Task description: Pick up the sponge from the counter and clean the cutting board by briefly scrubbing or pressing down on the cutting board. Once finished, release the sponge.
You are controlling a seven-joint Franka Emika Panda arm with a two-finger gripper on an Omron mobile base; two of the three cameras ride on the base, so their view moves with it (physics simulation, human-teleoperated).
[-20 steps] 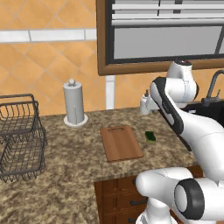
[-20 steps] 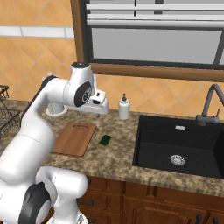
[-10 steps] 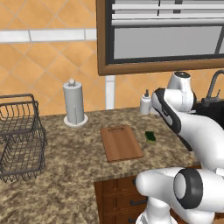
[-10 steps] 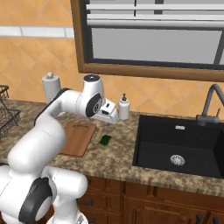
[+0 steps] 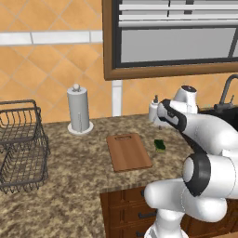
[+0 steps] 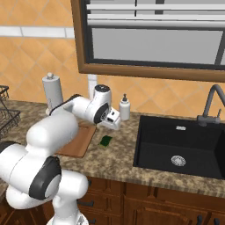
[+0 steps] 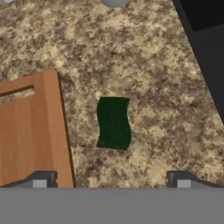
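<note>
Lying between the spread fingertips (image 7: 40, 180), sponge (image 7: 113, 123), hand (image 7: 111, 181) open, seemingly above it.

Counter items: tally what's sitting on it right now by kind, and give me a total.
Sponge: 1
Cutting board: 1
Paper towel holder: 1
Soap bottle: 1
Wire basket: 1
Total: 5
</note>
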